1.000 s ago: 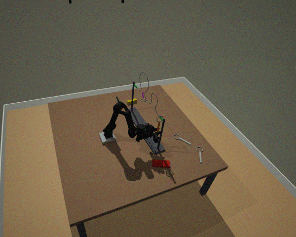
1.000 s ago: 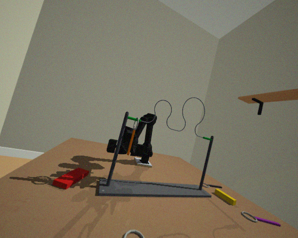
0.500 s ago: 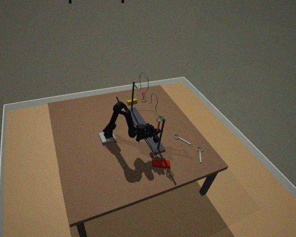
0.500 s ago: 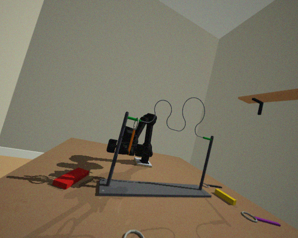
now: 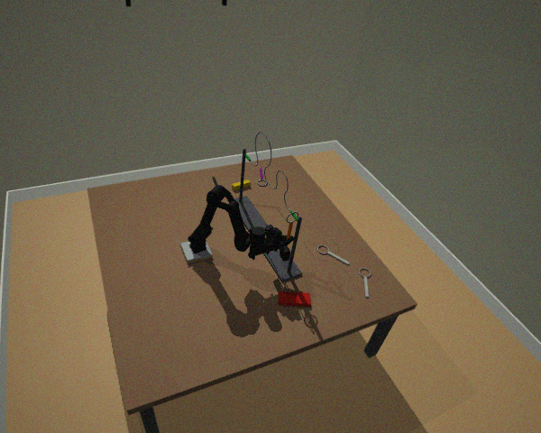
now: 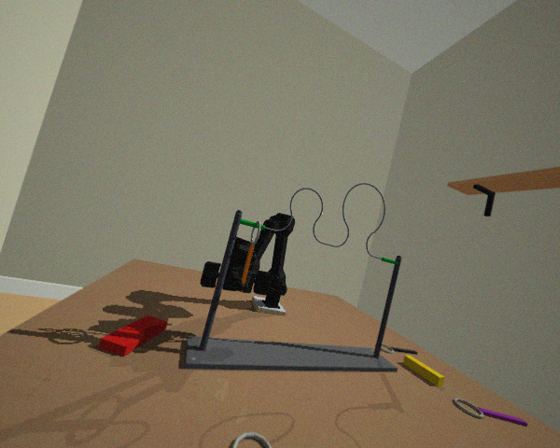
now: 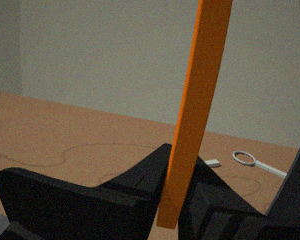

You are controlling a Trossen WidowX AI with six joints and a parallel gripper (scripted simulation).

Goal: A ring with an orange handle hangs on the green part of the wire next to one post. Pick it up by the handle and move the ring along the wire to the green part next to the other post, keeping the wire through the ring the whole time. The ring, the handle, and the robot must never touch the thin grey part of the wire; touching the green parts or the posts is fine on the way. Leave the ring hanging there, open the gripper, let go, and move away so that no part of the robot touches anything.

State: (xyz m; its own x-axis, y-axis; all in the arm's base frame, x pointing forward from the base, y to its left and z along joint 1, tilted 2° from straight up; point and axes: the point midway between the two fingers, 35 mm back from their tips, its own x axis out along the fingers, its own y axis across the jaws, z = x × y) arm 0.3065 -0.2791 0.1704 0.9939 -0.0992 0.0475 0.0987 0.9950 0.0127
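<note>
The ring [image 5: 287,219] [image 6: 252,235] is around the green part [image 5: 294,215] [image 6: 246,223] beside the near post [image 5: 295,246] [image 6: 220,284]. Its orange handle [image 5: 289,230] [image 6: 247,262] [image 7: 197,95] points down, slightly tilted. My gripper [image 5: 289,239] [image 6: 245,283] [image 7: 176,152] is shut on the handle near its lower end, close beside that post. The wrist view does not show the ring. The thin grey wire [image 6: 363,183] rises in bends to the other green part [image 5: 248,158] [image 6: 389,260] at the far post [image 5: 242,177] [image 6: 388,306].
The posts stand on a grey base [image 6: 289,357]. A red block [image 5: 294,299] [image 6: 131,337] lies near the near post. A yellow block [image 5: 239,183] [image 6: 423,370] and a purple-handled ring [image 6: 504,416] lie near the far post. Two white-handled rings lie to the right in the top view.
</note>
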